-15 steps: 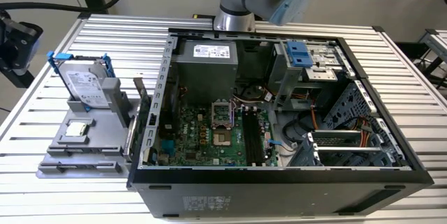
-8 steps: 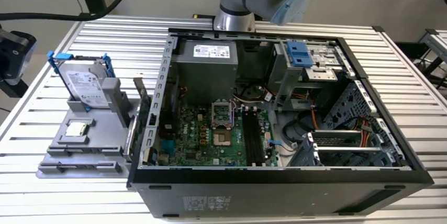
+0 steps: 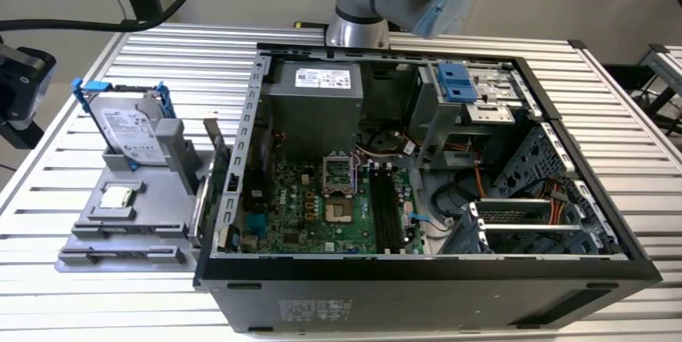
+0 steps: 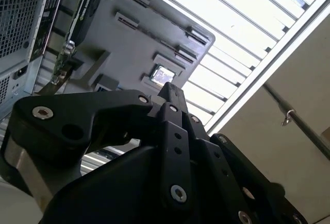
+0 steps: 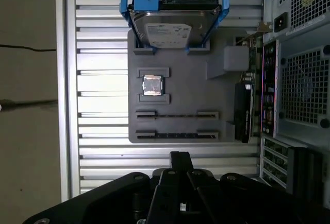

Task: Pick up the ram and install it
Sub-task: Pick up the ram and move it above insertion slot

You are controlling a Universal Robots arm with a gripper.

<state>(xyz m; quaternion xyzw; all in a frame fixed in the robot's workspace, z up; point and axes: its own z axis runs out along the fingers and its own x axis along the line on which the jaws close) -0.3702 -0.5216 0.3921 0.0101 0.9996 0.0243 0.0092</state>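
A grey parts tray (image 5: pixel 196 90) lies on the slatted table beside the open computer case (image 3: pixel 426 274). A thin dark strip, which I take for the ram (image 5: pixel 178 135) standing on edge, sits in the tray's outermost long slot (image 3: pixel 120 253). My gripper (image 5: pixel 179 158) hangs well above the long slots of the tray, clear of the ram. Its black fingers (image 4: pixel 170 89) meet at a single tip, shut on nothing. Inside the case, long dark memory slots (image 3: pixel 386 210) run along the green motherboard (image 3: pixel 309 206).
The tray also carries a silver hard drive in a blue frame (image 5: pixel 172 28), a small square processor chip (image 5: pixel 152 85) and an upright card (image 5: pixel 243 113) at the side toward the case. The arm's base (image 3: pixel 357 26) stands behind the case. The table edge (image 5: pixel 64 105) runs near the tray.
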